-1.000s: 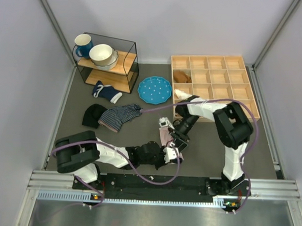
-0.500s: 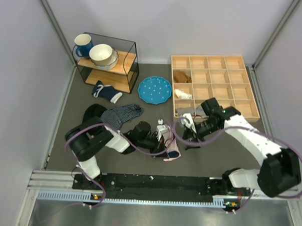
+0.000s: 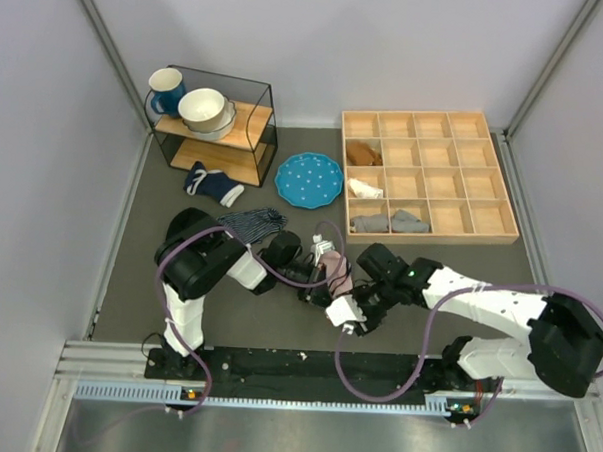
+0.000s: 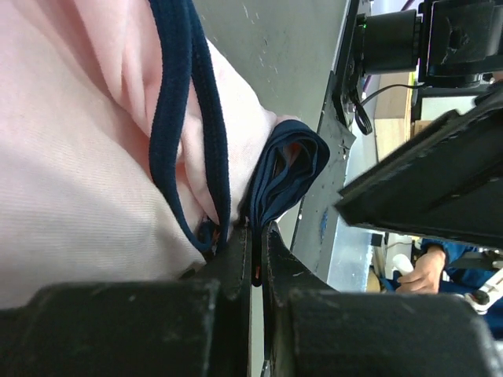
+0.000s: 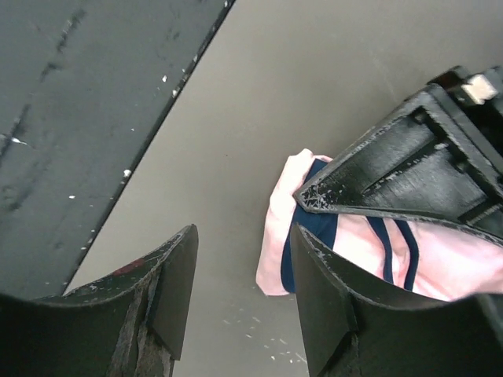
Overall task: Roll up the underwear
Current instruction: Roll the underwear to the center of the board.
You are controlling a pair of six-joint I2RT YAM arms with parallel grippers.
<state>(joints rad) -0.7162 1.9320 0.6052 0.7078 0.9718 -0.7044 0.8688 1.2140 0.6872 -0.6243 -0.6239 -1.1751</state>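
Note:
The underwear (image 3: 339,279) is a bunched light pink cloth with navy trim, on the grey mat in front of the arms. My left gripper (image 3: 322,277) is shut on it. In the left wrist view the fingers (image 4: 236,259) pinch the navy trim edge, and pink cloth (image 4: 78,173) fills the left of that view. My right gripper (image 3: 351,310) is open and empty, just near-right of the underwear. In the right wrist view its gap (image 5: 244,290) is over bare mat, and the underwear's folded end (image 5: 283,212) lies beyond the right finger, held by the left gripper's finger (image 5: 409,157).
A wooden compartment tray (image 3: 426,114) at the back right holds grey cloth rolls (image 3: 387,223). A blue plate (image 3: 310,178), a navy-and-white striped garment (image 3: 250,222), a navy sock (image 3: 211,185) and a shelf with mugs (image 3: 211,122) lie to the back left.
My right arm has swung from the tray down to the near side, and its open gripper now sits beside the underwear. My left gripper still holds the underwear, and its arm has folded back.

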